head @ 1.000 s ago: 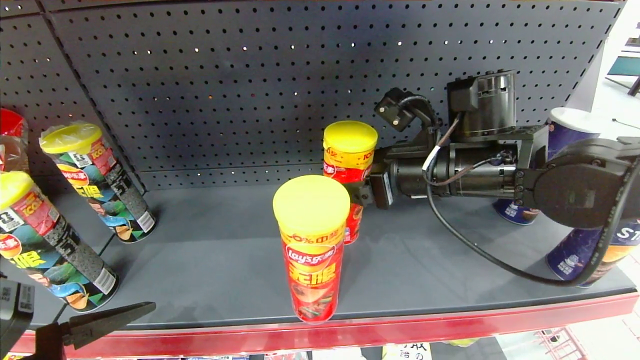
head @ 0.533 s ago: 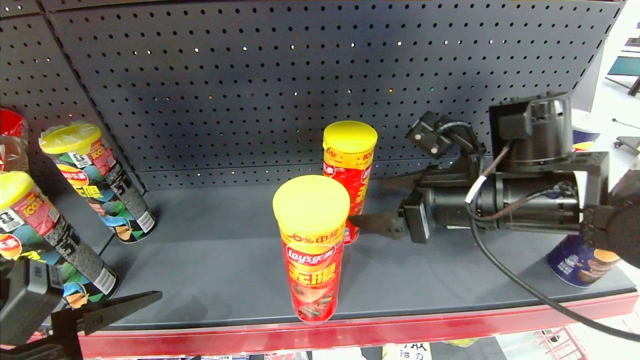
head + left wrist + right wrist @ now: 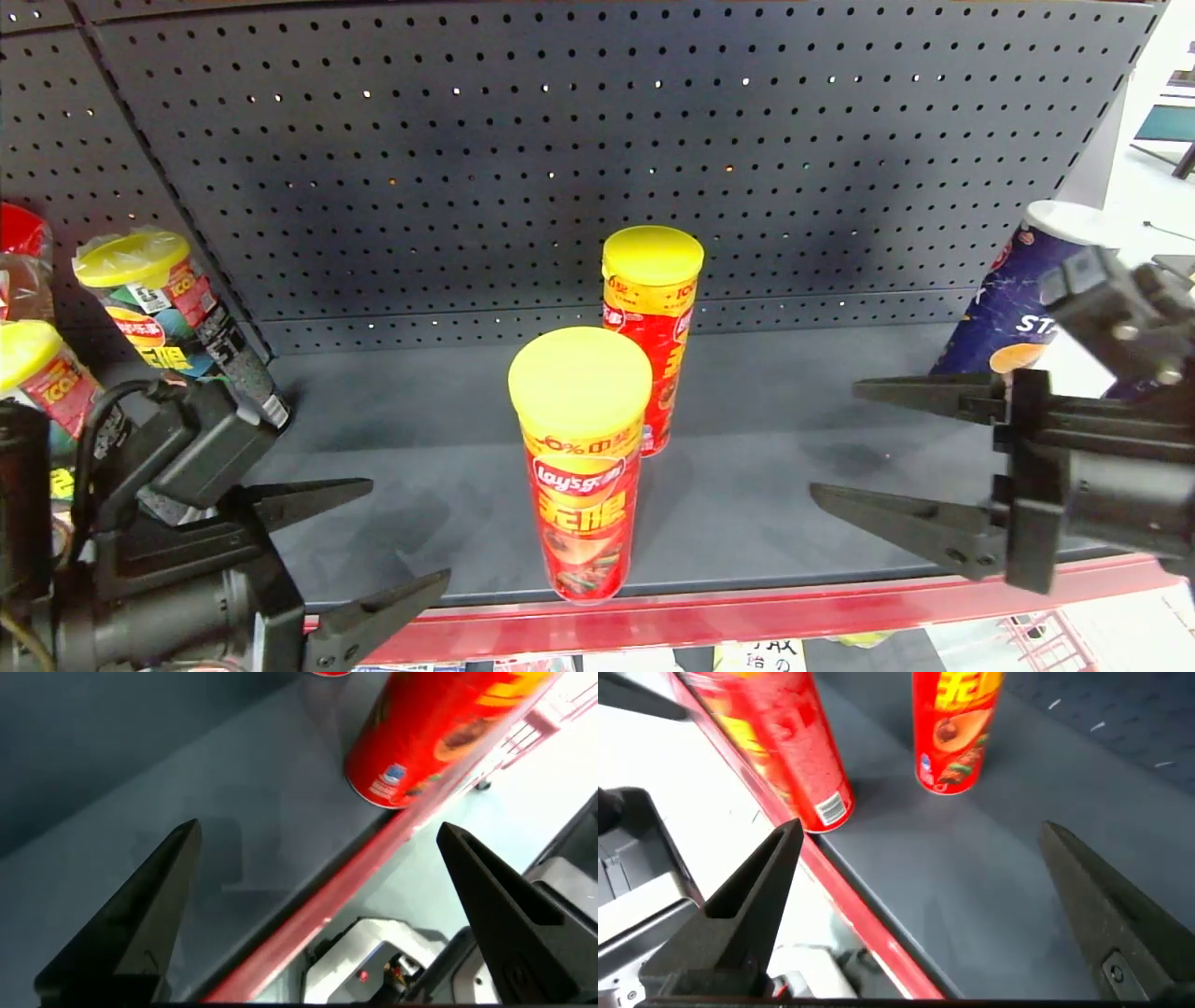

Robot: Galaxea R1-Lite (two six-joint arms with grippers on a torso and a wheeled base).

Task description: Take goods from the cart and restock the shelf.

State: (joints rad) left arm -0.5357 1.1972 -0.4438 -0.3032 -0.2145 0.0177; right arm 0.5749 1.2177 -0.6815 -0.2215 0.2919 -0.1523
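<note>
Grey shelf (image 3: 766, 485): front can (image 3: 581, 467) at the lip, rear can (image 3: 652, 308) behind, between left gripper (image 3: 410, 530) and right gripper (image 3: 833, 437); both spread wide, empty. Blue can (image 3: 1013, 299) at far right partly hidden.

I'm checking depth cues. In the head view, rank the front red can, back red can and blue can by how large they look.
1. Front red can: largest, but nearest the camera.
2. Back red can: smaller; same design, so distance may explain it.
Blue can: unranked; the right gripper hides part of it.
</note>
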